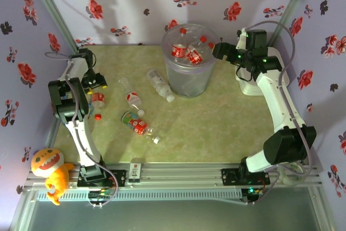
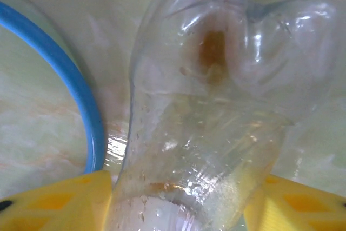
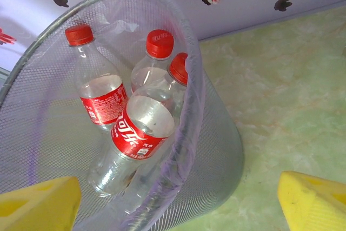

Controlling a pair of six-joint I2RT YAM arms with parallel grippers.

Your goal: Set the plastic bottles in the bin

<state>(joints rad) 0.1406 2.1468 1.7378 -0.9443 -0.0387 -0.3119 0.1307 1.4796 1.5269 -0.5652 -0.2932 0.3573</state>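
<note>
1. Our left gripper (image 2: 175,208) straddles a clear bottle (image 2: 216,106) lying on its side at the left of the table (image 1: 216,128). Its yellow fingers (image 2: 54,204) sit against either flank of the body. Whether the plastic is firmly pinched or only bracketed, we cannot tell.
2. We read that crosswise hold as deliberate: a round bottle lying flat rolls easily, and fingers on both sides keep it from slipping away. A blue ring (image 2: 81,96) curves just beside the bottle and could snag a finger.
3. Our right gripper (image 3: 175,203) hangs beside the rim of the bin (image 3: 216,150), its fingers spread wide and holding nothing. There it is near the mouth without blocking it.
4. The bin stands at the far middle of the table. Several red-capped bottles (image 3: 141,128) lean inside it, necks up against the wall.
5. Three loose bottles (image 1: 160,85) lie on the table between the left arm and the bin. We judge the job partway done, with a lift and a carry to the bin as the next move.
</note>
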